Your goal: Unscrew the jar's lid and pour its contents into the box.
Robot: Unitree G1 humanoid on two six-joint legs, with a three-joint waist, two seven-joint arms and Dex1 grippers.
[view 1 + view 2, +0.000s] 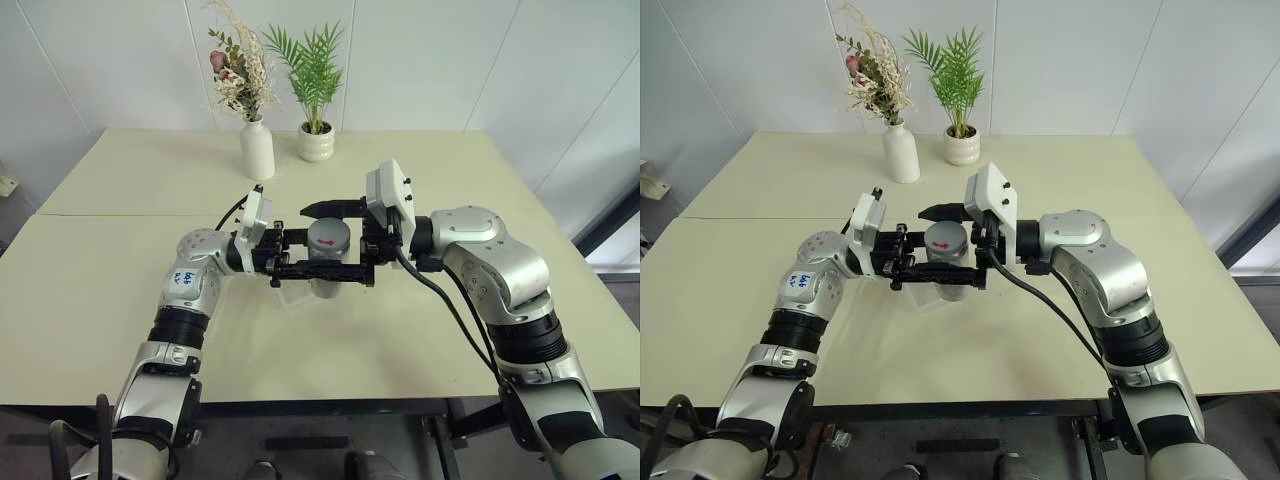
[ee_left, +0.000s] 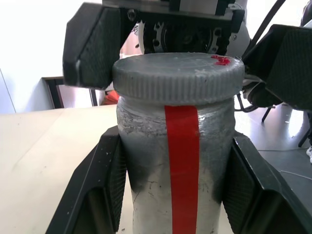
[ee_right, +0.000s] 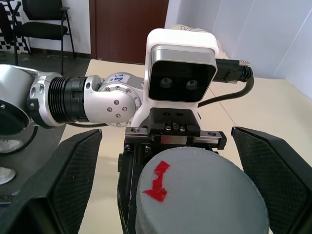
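Observation:
The silvery-grey jar [image 1: 328, 268] with a red stripe hangs above the table's middle, upright, its body clamped between the fingers [image 2: 105, 185] of my left gripper [image 1: 335, 265], which reaches in from the left. The grey ribbed lid [image 2: 178, 73], marked with a red arrow [image 3: 157, 181], sits on the jar's top. My right gripper [image 1: 330, 238] comes in level from the right and is open, with its pads [image 3: 73, 175] standing apart on either side of the lid without touching it. The clear box [image 1: 293, 296] lies on the table just below the jar, partly hidden by the grippers.
At the table's far side stand a white vase [image 1: 257, 148] with dried flowers and a round white pot [image 1: 317, 142] with a green plant. A seam [image 1: 100, 214] runs across the cream table. The table's front edge lies close below my arms.

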